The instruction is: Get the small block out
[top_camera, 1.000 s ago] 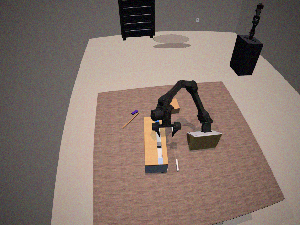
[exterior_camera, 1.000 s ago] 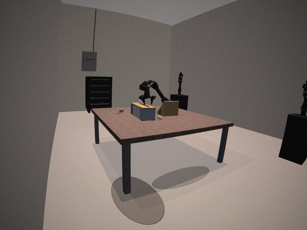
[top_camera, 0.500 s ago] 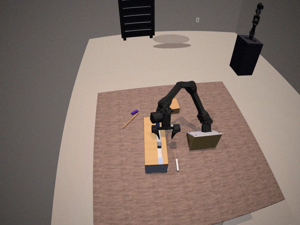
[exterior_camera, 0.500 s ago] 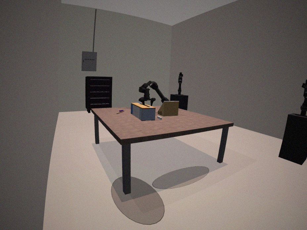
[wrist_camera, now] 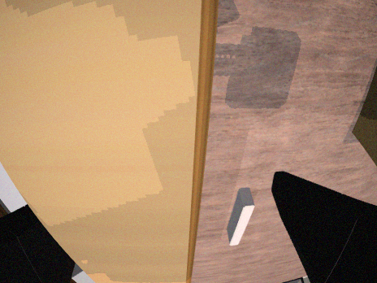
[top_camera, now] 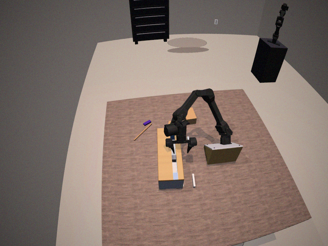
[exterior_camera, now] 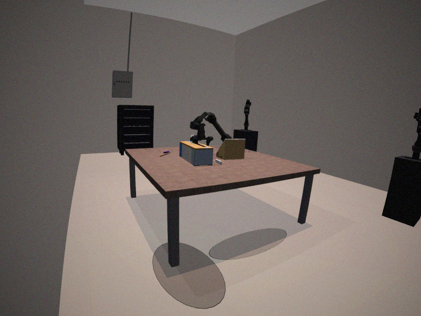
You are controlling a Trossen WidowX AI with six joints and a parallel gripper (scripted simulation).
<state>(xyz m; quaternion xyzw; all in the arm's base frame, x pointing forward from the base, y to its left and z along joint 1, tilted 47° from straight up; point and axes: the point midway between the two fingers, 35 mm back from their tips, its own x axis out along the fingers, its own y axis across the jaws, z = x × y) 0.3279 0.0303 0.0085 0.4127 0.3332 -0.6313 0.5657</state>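
Observation:
The box [top_camera: 164, 158] [exterior_camera: 203, 157] [wrist_camera: 101, 122] has an orange top with a long slot and blue-grey sides. A small grey-and-black block [top_camera: 174, 158] shows through the slot, about midway along the box. My gripper [top_camera: 181, 152] [exterior_camera: 201, 142] [wrist_camera: 184, 186] is open and empty, low over the box's right part. In the top view its left finger points down at the slot, just behind the block, and its right finger is beyond the box's right edge. I cannot tell how deep the left fingertip is or whether it touches the block. The wrist view barely shows the slot.
A white bar [top_camera: 193, 180] [exterior_camera: 218, 161] [wrist_camera: 241, 219] lies right of the box. The arm's wedge-shaped base [top_camera: 223, 156] [exterior_camera: 234, 149] stands farther right. A purple piece [top_camera: 147, 122] [exterior_camera: 166, 151] and a thin stick [top_camera: 142, 132] [exterior_camera: 165, 154] lie back left. An orange-topped block [top_camera: 191, 114] stands behind.

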